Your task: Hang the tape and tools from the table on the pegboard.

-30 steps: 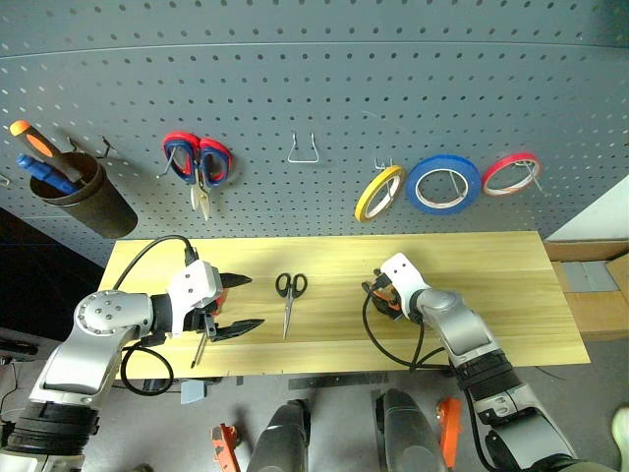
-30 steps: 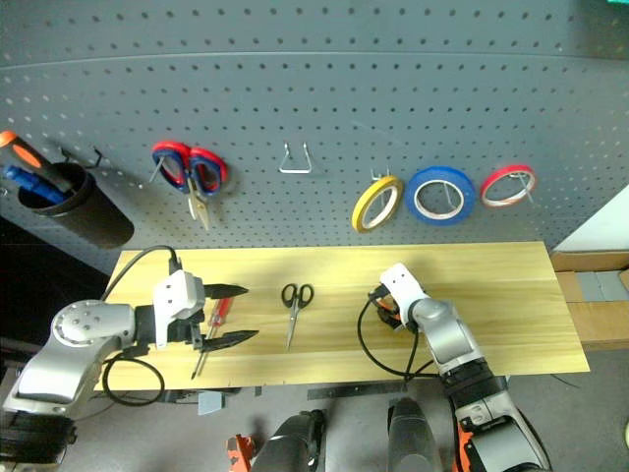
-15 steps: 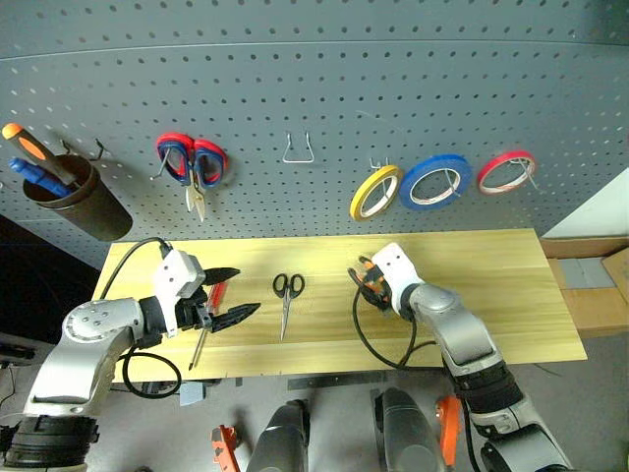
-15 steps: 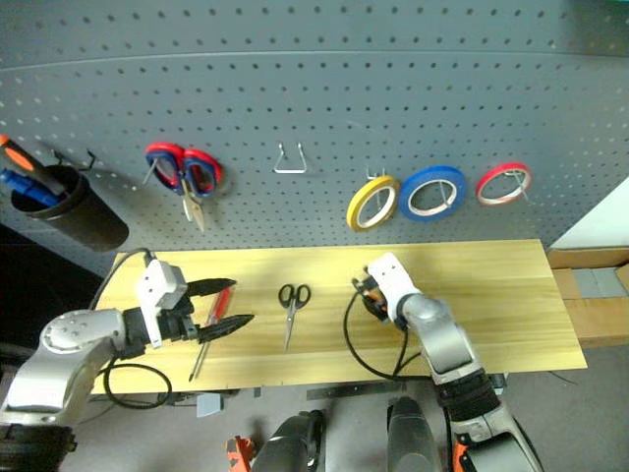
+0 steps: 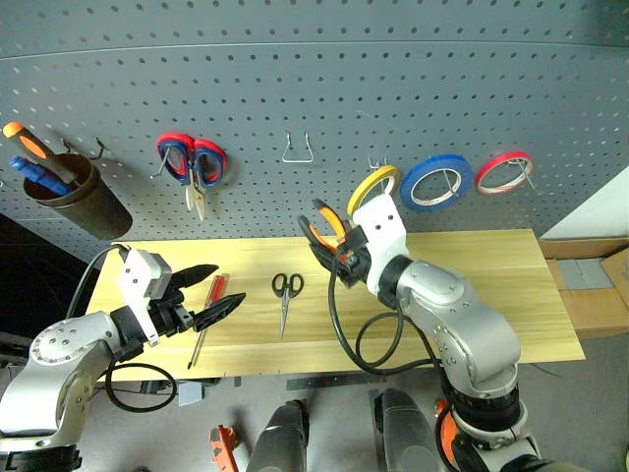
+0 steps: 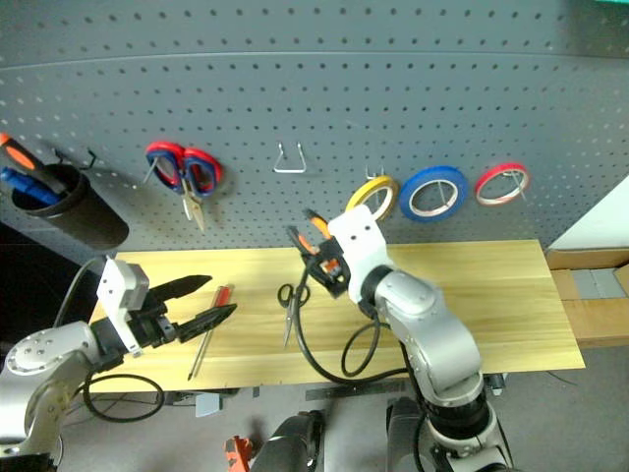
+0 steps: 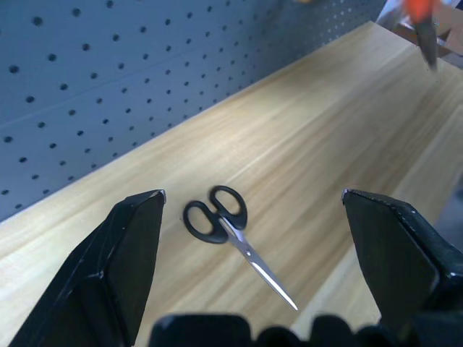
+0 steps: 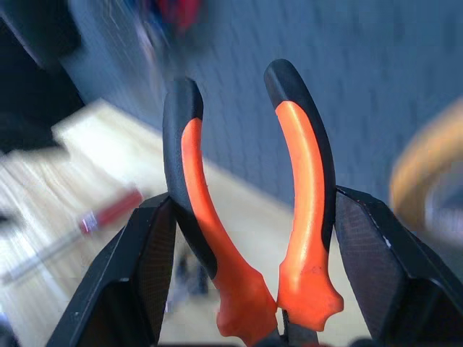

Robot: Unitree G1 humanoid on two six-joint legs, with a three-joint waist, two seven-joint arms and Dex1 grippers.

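Carrying pliers point(image 5: 327, 228) in the right gripper point(image 8: 246, 238): jaws clamped on the handles' outer sides, orange-and-black handles fanning out ahead of them, off the tabletop point(image 5: 491, 275), near the pegboard point(image 5: 393, 79). To hang well, keep handles spread, slip one over the bare hook point(image 5: 299, 149). Left gripper point(image 7: 253, 238) jaws wide, empty; scissors point(image 7: 231, 231) lie between them

Orange-and-black pliers point(image 5: 327, 228) raised in the right pincer point(image 5: 341, 258); black scissors point(image 5: 286, 299) and red screwdriver point(image 5: 208, 317) lie on the table point(image 5: 491, 285); yellow tape point(image 5: 371, 185) hangs on the pegboard point(image 5: 393, 88).

table point(image 5: 472, 295): pale wood grain | pegboard point(image 5: 393, 88): matt grey | scissors point(image 5: 286, 295): shiny steel blades
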